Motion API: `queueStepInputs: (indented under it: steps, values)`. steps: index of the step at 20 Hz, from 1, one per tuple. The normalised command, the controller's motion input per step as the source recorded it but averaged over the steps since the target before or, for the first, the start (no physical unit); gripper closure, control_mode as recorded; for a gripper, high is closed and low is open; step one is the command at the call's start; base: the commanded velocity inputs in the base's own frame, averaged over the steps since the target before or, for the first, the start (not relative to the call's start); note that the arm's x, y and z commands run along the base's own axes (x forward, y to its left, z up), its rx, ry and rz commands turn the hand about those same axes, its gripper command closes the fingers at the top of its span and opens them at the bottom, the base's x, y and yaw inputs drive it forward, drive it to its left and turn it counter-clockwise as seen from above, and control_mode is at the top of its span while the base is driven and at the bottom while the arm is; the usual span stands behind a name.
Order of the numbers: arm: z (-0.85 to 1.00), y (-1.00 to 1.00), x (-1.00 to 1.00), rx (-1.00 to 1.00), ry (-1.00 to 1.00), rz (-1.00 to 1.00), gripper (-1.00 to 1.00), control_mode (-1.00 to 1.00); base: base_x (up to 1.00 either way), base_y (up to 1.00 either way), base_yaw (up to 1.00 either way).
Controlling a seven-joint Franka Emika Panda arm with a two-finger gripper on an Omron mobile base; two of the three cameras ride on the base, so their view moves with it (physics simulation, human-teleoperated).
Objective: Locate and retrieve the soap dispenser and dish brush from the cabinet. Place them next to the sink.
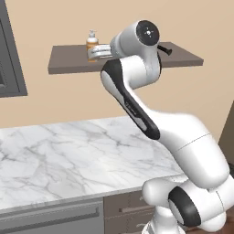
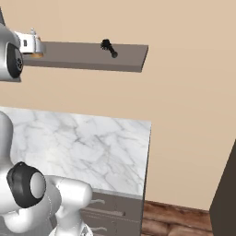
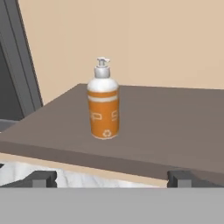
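The hand [image 3: 112, 178] is hovering wide open and holding nothing, facing the soap dispenser [image 3: 103, 105], which is standing upright on the cabinet [image 3: 175, 127] shelf. The dish brush [image 2: 109, 47] is lying further along that shelf, above the marble bench [image 1: 68, 151].

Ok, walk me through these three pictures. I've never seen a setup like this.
It is a rendered kitchen with a white robot arm on a base. Two pictures look over the arm from behind, on its left and right. The third looks along its gripper, whose dark tips stand wide apart, holding nothing. An orange soap dispenser stands upright on the brown wall shelf, straight ahead of the gripper. A black dish brush lies further along the shelf. Below is a white marble counter.
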Motion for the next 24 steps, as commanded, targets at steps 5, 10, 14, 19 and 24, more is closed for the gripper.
queueStepInputs:
  steps: [5, 10, 14, 19, 24]
  values:
    - [0.0, 0.0, 0.33, 0.0, 0.02, 0.0, -1.0, -1.0, 0.0, 0.0, 0.0]
    - [-0.01, 0.04, 0.41, 0.0, 0.0, 0.01, -1.0, -1.0, 0.0, 0.0, 0.0]
    - [-0.05, 0.08, 0.48, 0.0, 0.0, 0.02, -1.0, -1.0, 0.0, 0.0, 0.0]
    - [-0.08, 0.2, 0.34, 0.0, 0.0, 0.03, -1.0, -1.0, 0.0, 0.0, 0.0]
    - [-0.09, 0.25, 0.21, 0.0, 0.0, 0.02, -1.0, -1.0, 0.0, 0.0, 0.0]
